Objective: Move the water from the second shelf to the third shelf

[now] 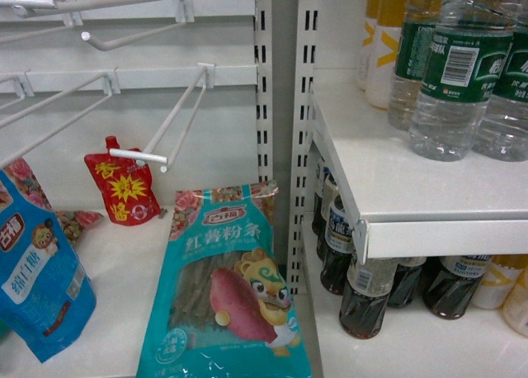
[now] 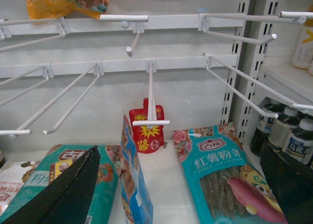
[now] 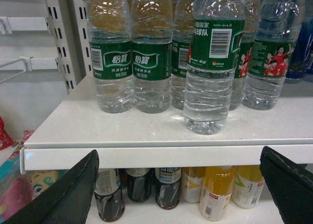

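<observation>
- The shelf [image 3: 161, 128] carries rows of water bottles; dark drinks [image 3: 139, 185] stand on the shelf below.
- The water [image 3: 210, 62], green-labelled, stands foremost, apart from its row.
- The right gripper [image 3: 178, 190] hangs released before it, holding nothing; best centre on the label, level.
- The left gripper [image 2: 181, 185] is likewise spread, empty, facing the snack bags [image 2: 227, 180].

Clear ribbed plastic water [image 3: 210, 62] on a glossy white shelf [image 3: 166, 131].

The water bottle [image 3: 213, 62] [image 1: 456, 68], clear, ribbed, with a dark green barcode label, stands upright on the white shelf [image 3: 146, 131], just ahead of the row of matching bottles.
</observation>
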Controlling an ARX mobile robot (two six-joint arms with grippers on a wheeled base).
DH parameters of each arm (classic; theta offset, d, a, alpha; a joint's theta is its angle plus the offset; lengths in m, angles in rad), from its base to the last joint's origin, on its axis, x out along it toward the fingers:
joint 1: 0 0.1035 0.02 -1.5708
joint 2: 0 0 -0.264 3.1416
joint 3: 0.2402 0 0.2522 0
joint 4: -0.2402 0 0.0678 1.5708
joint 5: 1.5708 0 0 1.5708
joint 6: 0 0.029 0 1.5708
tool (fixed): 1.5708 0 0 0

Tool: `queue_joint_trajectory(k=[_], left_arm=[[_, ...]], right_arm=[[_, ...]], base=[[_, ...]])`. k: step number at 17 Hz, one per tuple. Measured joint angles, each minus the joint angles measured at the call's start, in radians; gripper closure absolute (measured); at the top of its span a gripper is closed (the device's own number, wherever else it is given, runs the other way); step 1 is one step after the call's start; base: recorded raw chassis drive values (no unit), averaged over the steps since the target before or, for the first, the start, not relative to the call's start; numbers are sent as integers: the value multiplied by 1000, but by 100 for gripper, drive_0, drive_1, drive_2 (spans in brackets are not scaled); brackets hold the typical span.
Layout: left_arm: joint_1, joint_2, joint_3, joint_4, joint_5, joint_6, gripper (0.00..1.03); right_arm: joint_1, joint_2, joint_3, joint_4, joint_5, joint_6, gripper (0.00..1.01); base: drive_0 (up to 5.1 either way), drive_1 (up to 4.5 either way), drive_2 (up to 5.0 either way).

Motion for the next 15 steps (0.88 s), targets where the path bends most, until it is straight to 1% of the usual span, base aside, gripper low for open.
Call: queue_joint_trajectory(k=[15], left_arm=[[0,0,0,0,1,0,5]], right_arm=[[0,0,0,0,0,1,3]], base=[[0,0,0]])
